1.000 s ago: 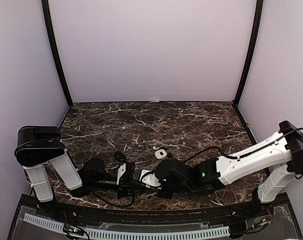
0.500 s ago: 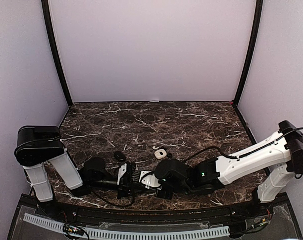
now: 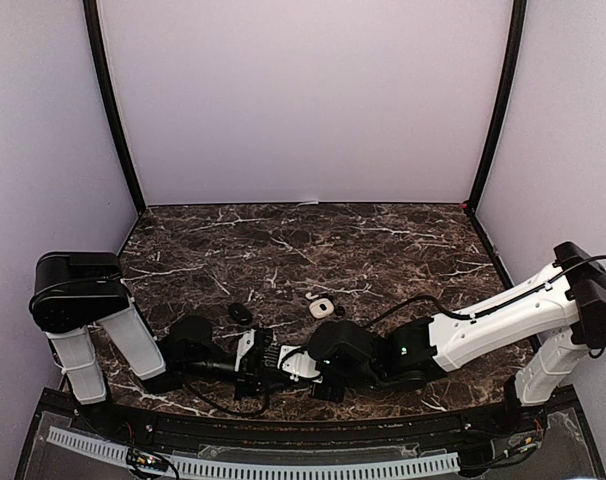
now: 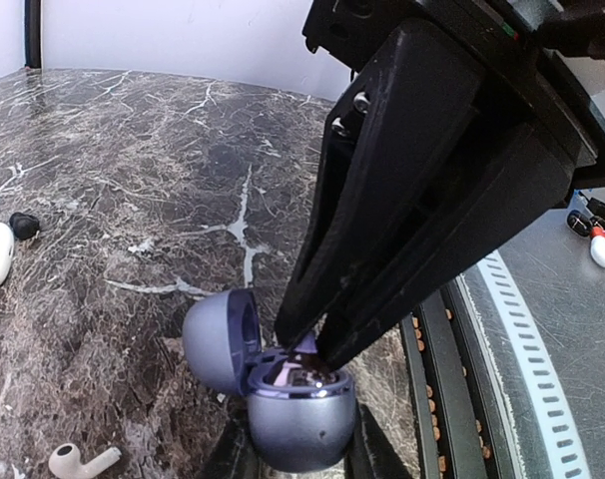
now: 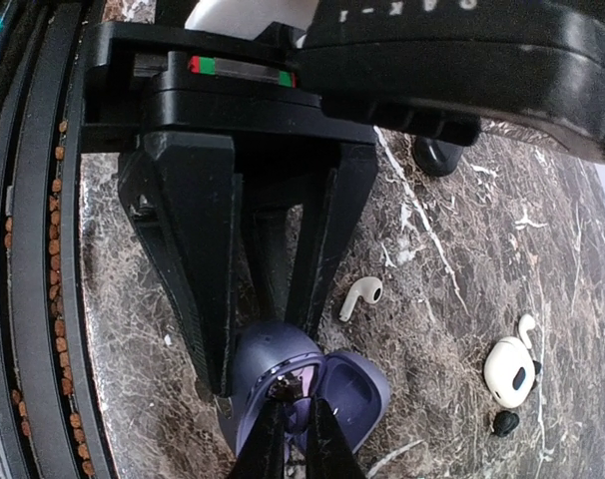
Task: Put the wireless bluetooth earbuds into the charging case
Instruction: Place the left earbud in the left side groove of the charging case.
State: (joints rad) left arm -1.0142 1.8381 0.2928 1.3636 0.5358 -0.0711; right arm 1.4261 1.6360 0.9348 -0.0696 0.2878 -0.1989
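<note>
Left tool [image 5: 261, 351] is clamped on the open purple charging case [image 4: 301, 431]. Right tool [image 4: 318, 347], tips pretty much together, pokes into it. White earbud [image 5: 360, 296] lies just beside it.

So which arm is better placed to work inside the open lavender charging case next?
Right. The right gripper has its fingertips at the mouth of the lavender oval charging case; the left gripper is clamped on its body.

A dark marble-patterned table [image 3: 383, 240] carries a white stemmed earbud [image 5: 360, 296], a small white case [image 3: 320, 307] with a dark bud [image 5: 503, 423] just beside it, and a dark oval case [image 3: 241, 312].
</note>
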